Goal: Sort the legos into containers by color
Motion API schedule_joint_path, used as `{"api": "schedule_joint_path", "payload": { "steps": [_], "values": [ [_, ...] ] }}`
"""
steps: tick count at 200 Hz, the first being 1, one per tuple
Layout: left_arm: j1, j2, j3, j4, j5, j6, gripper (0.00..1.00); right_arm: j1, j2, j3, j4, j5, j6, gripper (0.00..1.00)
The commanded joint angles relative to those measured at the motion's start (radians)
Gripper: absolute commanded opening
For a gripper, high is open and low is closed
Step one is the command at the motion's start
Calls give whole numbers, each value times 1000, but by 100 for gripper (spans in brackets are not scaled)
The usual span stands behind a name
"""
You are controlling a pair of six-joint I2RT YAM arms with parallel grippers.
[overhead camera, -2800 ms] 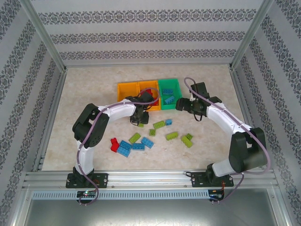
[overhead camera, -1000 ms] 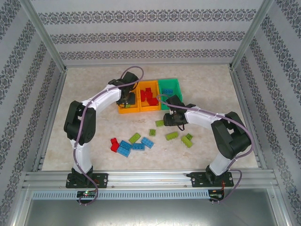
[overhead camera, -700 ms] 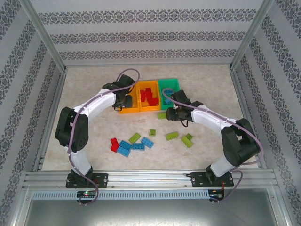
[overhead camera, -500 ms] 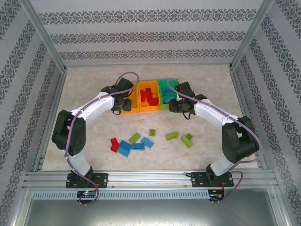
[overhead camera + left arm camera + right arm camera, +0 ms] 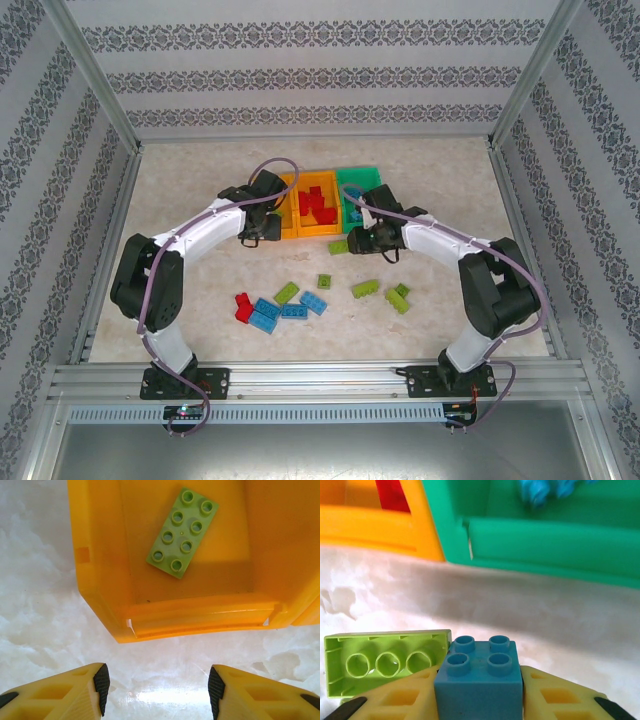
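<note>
My right gripper (image 5: 479, 690) is shut on a light blue four-stud brick (image 5: 479, 672), just in front of the green bin (image 5: 545, 540), which holds blue bricks (image 5: 545, 490). A lime brick (image 5: 385, 662) lies on its side against that blue brick and my left finger; from above it is the lime brick (image 5: 340, 246) beside the right gripper (image 5: 362, 240). My left gripper (image 5: 156, 695) is open over bare table, just short of the left orange bin (image 5: 100, 580), which holds a lime brick (image 5: 182, 532). The middle orange bin (image 5: 318, 228) holds red bricks (image 5: 318, 205).
Loose bricks lie mid-table: a red one (image 5: 242, 305), several blue ones (image 5: 294, 311), and lime ones (image 5: 287, 292) (image 5: 324, 281) (image 5: 365, 289) (image 5: 398, 298). Metal frame rails (image 5: 300, 375) and patterned walls enclose the table.
The left arm went from mid-table to the left orange bin, and a lime brick now lies in it. The right gripper picked up a blue brick; a lime brick moves along beside it.
</note>
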Motion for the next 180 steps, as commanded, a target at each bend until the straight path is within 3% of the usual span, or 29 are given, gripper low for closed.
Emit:
{"api": "schedule_joint_path", "payload": {
  "steps": [1, 69, 115, 180],
  "values": [
    [-14, 14, 21, 9, -3, -4, 57, 19, 27, -13, -5, 9, 6, 39],
    [-16, 22, 16, 4, -6, 0, 57, 60, 107, -39, 16, 39, 56, 51],
    [-17, 22, 13, 4, -7, -3, 57, 60, 56, -51, 25, 80, 64, 57],
    [-21, 24, 13, 5, -7, -4, 57, 51, -1, -62, 61, 102, 80, 58]
  ]
}}
